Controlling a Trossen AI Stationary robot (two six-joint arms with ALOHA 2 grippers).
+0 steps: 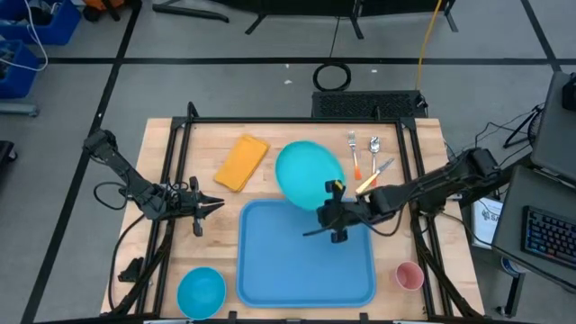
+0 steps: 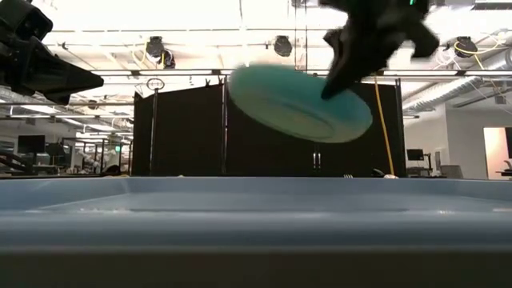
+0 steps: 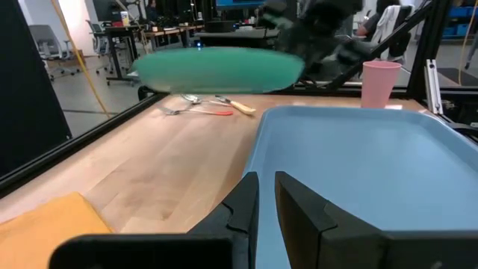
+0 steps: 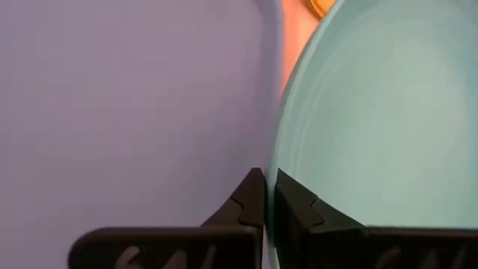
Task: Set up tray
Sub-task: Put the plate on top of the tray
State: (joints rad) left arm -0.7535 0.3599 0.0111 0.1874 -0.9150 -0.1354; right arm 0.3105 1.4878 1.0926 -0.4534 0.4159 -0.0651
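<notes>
Tray (image 1: 306, 256), a large flat rectangular blue plastic unit with rounded corners and a raised rim, lies on the pale wood-plank bench (image 1: 207, 144) at 6 o'clock from its centre. Right gripper (image 1: 335, 212) has its fingers clenched on the rim of the round smooth teal plate (image 1: 306, 171), holding it tilted in the air at the tray's 12 o'clock edge. Left gripper (image 1: 216, 205) hangs at 9 o'clock of the tray, its tapered dark fingers (image 3: 243, 205) nearly together, grasping nothing.
</notes>
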